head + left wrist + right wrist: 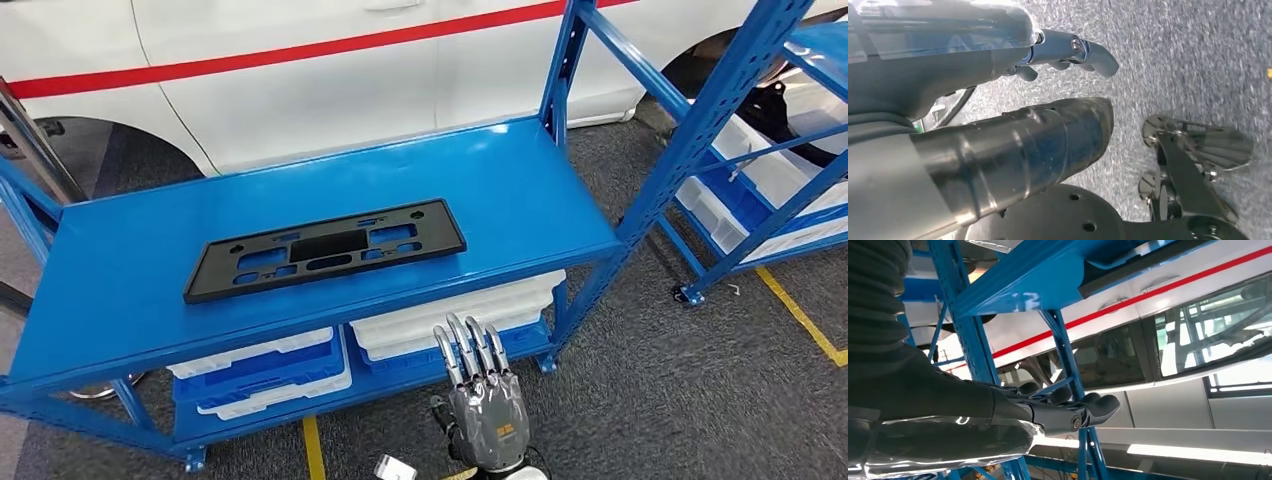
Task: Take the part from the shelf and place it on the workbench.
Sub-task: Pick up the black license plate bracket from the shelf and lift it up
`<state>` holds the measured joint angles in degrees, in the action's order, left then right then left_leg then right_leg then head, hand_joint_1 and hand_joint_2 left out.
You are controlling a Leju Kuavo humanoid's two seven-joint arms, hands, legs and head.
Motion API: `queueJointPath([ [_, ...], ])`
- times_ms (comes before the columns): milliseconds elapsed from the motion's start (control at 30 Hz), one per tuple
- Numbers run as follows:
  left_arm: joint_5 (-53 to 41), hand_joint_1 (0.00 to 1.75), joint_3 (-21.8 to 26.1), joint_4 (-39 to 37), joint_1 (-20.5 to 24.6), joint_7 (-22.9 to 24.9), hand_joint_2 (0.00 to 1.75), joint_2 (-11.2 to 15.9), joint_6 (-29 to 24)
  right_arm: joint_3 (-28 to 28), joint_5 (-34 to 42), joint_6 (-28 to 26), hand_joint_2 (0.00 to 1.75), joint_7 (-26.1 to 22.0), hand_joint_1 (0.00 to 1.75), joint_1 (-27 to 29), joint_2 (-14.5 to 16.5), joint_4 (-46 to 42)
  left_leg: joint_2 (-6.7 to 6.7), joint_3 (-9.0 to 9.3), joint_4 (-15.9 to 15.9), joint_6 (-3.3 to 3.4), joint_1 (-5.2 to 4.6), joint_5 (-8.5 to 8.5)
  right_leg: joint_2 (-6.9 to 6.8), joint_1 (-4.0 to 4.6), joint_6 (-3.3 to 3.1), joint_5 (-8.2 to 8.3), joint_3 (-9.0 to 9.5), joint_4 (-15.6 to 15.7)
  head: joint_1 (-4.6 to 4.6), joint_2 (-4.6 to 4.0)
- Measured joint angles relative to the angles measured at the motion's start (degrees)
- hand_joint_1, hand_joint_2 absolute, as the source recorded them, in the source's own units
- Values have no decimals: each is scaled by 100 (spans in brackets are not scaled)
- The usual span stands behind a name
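The part (326,249) is black. It lies on a bright blue bench (520,190). Under it sit white and blue bins (262,372). The car (300,70) behind is white with a red stripe. The floor (640,400) is dark grey with yellow lines. The right hand (486,405) is grey with shiny silver fingers (468,345).

Grey robot hand (486,400) — slim silver-and-dark fingers, ribbed black wrist cover, glossy shell.

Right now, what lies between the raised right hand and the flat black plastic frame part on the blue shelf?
In the head view, bare blue shelf top and its front edge separate the right hand from the black part.
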<state>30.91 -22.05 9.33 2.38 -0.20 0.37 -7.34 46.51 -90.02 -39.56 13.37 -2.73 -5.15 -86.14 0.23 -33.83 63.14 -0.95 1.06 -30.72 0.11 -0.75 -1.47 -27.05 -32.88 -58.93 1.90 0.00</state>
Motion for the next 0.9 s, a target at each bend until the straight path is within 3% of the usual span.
queueJointPath([
  [67, 1, 0, 0, 0, 0, 0, 0, -2, 0, -27, -1, 0, 175, -107, 0, 11, 17, 2, 0, -355, 776, -12, 2, -372, -8, 25, -33, -1, -11, -2, -1, 0],
  [100, 1, 0, 0, 0, -1, 0, 0, -2, 0, -44, -1, 0, 175, -147, 0, 20, 24, 5, 0, -491, 1069, -13, 2, -458, -8, 39, -40, -3, -11, -4, 0, 0],
  [133, 2, 0, -1, 0, -5, 1, 0, -2, 0, -59, -1, 0, 175, -170, 0, 28, 30, 9, 0, -530, 1154, -7, 1, -424, -4, 50, -44, -6, -8, -8, 0, 0],
  [167, 2, 0, -1, 0, -9, 1, 0, -1, 0, -73, -2, 0, 175, -180, 0, 34, 37, 13, 0, -449, 982, 6, 1, -269, 4, 57, -46, -10, 0, -14, 0, 0],
  [233, 2, 0, -2, 0, -12, 1, 0, 2, 0, -95, -3, 0, 175, -195, 0, 40, 52, 16, -1, -79, 202, 44, -5, 130, 18, 64, -33, -26, 17, -28, 1, 0],
  [300, 2, 0, -3, 0, -5, 0, 0, 5, 0, -118, -5, 0, 175, -218, 0, 43, 67, 17, -9, 172, -354, 81, -32, 303, 22, 76, 10, -39, 7, -46, 2, 0],
  [400, 1, 0, -10, 0, 3, -10, 0, 5, 3, -157, -9, -3, 175, -251, 0, 60, 85, 20, -29, 232, -516, 195, -46, 237, 15, 68, 133, 31, -29, -173, 1, 0],
  [467, -3, 0, -28, 0, -18, -16, 0, 4, 8, -187, -10, -7, 175, -271, 0, 72, 90, 24, -27, 347, -564, 289, -32, 193, 10, 53, 204, 0, -129, -460, 5, 0],
  [567, -12, 0, -64, -1, -28, -28, 0, 6, 7, -228, -10, -11, 175, -300, 0, 89, 97, 26, -12, 489, -562, 329, -32, 138, 7, 31, 254, -444, -646, -1342, 10, 0],
  [633, -13, 0, -75, -1, -28, -37, 0, 8, 3, -244, -10, -11, 175, -321, 0, 111, 97, 29, -13, 570, -547, 302, -31, 116, 6, 15, 265, -560, -962, -1712, 9, 0],
  [667, -11, 0, -79, -1, -29, -40, 0, 8, -1, -254, -10, -11, 175, -333, 0, 118, 97, 30, -18, 618, -545, 285, -29, 86, 5, 7, 262, -476, -989, -1625, 9, 0],
  [733, -9, 0, -88, -1, -31, -50, 0, 6, -9, -272, -10, -11, 175, -351, 0, 127, 97, 31, -32, 719, -545, 242, -21, -12, 0, -3, 223, -23, -799, -950, 10, 0],
  [800, -8, 0, -93, -7, -16, -62, 0, 4, -26, -284, -10, -10, 175, -358, 0, 137, 98, 39, -40, 789, -519, 179, -21, -116, -3, 28, 175, 284, -636, -385, 7, 0],
  [833, -8, 0, -96, -10, -6, -66, 0, 4, -34, -288, -10, -9, 175, -360, 0, 149, 102, 43, -40, 789, -511, 139, -25, -157, -1, 44, 144, 351, -619, -275, 6, 0],
  [900, -7, 0, -99, -13, 11, -73, 0, 4, -46, -300, -10, -9, 175, -362, 0, 164, 113, 48, -39, 785, -479, 59, -27, -159, 7, 64, 75, 330, -610, -268, 5, 0],
])
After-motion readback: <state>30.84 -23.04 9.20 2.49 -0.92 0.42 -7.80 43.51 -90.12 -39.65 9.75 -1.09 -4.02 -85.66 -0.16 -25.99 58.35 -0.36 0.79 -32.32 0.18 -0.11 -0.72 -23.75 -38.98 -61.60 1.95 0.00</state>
